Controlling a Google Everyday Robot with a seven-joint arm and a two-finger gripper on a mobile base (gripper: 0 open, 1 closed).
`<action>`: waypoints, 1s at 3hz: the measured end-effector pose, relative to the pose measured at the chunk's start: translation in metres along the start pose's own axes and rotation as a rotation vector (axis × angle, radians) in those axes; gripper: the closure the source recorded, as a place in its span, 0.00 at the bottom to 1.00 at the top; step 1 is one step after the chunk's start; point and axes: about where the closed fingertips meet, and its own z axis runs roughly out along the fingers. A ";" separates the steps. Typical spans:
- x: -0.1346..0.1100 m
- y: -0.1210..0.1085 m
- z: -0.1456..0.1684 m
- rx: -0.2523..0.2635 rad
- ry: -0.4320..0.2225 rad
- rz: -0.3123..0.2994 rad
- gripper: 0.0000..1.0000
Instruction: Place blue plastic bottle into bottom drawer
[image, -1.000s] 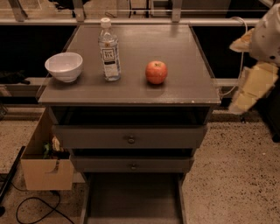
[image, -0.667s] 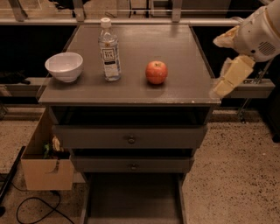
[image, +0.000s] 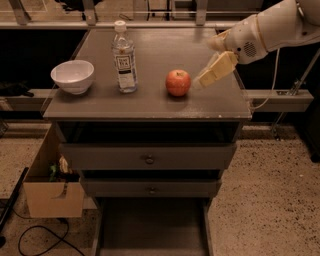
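The blue plastic bottle (image: 124, 57) stands upright on the grey cabinet top (image: 150, 102), left of centre; it is clear, with a white cap and a label. The bottom drawer (image: 150, 227) is pulled out at the cabinet's foot, a shallow grey tray with nothing seen in it. My gripper (image: 206, 65) hangs over the right part of the top, just right of the red apple (image: 178, 82) and well right of the bottle. It is open and holds nothing.
A white bowl (image: 73, 76) sits at the left of the top. The two upper drawers (image: 148, 159) with round knobs are shut. A cardboard box (image: 52, 192) and cables (image: 30, 240) lie on the floor to the left. A rail (image: 280, 97) runs to the right.
My arm has swung in from the right edge of view, leftward over the cabinet top, to beside the apple. The bottle, apple and bowl have not moved.
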 end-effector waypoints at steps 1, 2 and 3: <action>-0.002 -0.002 0.005 -0.004 -0.015 -0.004 0.00; -0.007 -0.007 0.018 -0.015 -0.051 -0.014 0.00; -0.032 -0.035 0.060 0.008 -0.153 0.012 0.00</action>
